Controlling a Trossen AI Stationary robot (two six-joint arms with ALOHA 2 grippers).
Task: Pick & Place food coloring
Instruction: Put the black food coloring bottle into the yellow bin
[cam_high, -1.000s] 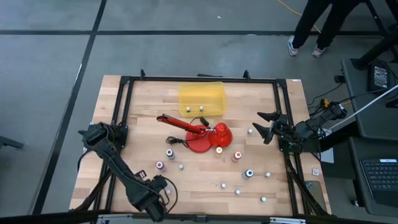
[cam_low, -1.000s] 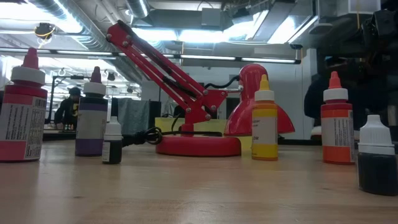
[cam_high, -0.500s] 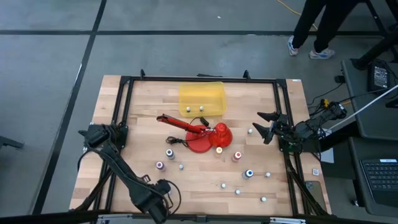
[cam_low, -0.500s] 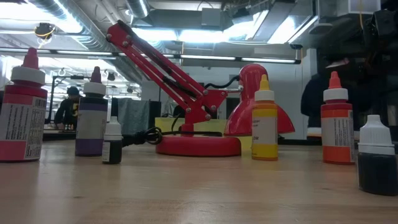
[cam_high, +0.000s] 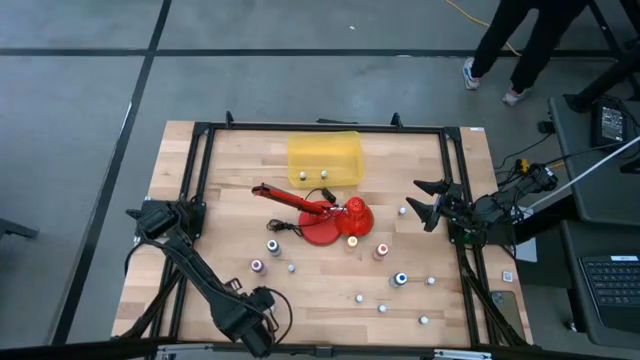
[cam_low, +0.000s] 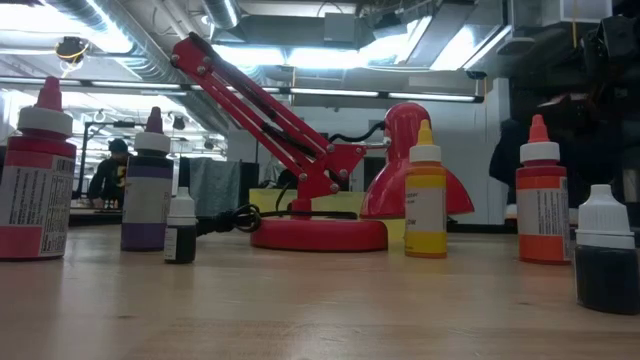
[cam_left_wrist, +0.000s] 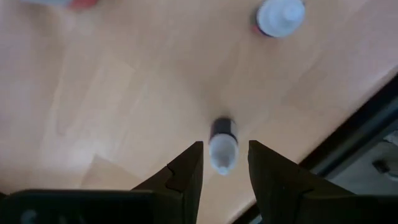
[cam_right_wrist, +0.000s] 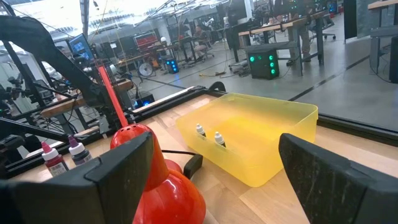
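on the pink bottle (cam_low: 35, 185), label print unreadable.

Bright overhead strip lights, blurred left-wrist close-up.

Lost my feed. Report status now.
Left tool above small dark dropper bottle, fingers astride, nothing gripped. Right tool open, idle at table's right edge. Two bottles in yellow bin. Red lamp mid-table.

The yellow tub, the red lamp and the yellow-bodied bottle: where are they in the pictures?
Yellow tub (cam_high: 324, 158), high view, on its floor.
Red lamp (cam_low: 318, 234), low view, on its round base.
Yellow-bodied bottle (cam_low: 426, 212), low view, on its body.
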